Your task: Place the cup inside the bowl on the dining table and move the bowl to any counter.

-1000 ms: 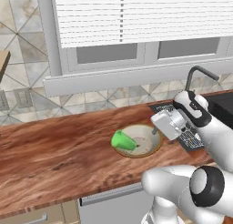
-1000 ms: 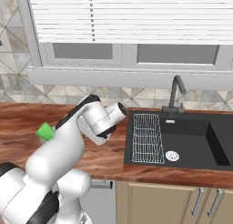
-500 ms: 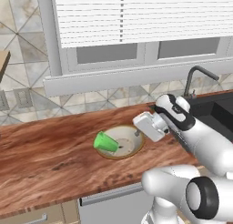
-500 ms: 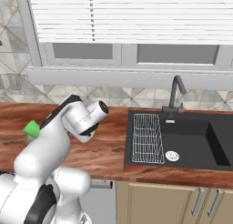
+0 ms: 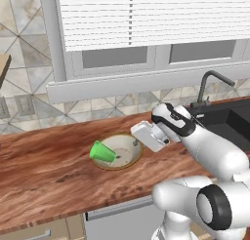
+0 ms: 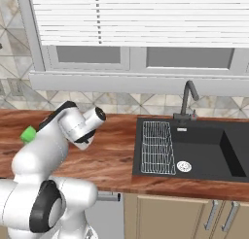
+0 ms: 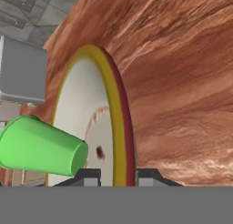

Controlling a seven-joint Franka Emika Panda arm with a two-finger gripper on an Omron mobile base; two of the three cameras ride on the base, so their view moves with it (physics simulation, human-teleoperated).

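Sliding left along the counter [image 5: 44, 170], the bowl [image 5: 117, 151] with the cup [image 5: 101, 152] in it now sits further toward the tiled-wall side than it did a second ago, when it was close to the sink [image 5: 234, 122]. Left to right in the left base view: bare wood worktop, then the green cup lying on its side across the bowl's left part, mouth pointing left and overhanging the rim, then the bowl flat on the counter, then the gripper [image 5: 139, 142] at the bowl's right rim, then the white arm, faucet [image 5: 211, 84] and black sink.

In the hand view the two finger tips [image 7: 88, 176] stand on either side of the bowl's tan rim [image 7: 119, 127], so the pincer looks clenched on that rim, though actual contact is hard to confirm. The cup [image 7: 41, 146] lies tipped inside, base toward the bowl's middle.

In the right base view the cup [image 6: 28, 134] peeks out left of the arm; drying rack [image 6: 158, 146] and sink [image 6: 204, 150] lie well apart to the right.

Judgement: cup is in bowl, bowl is on a counter, so the task seems nearly done; moving the bowl further left, then letting go and backing off is what is left. Risk: the tipped cup could roll out if the bowl is jolted.
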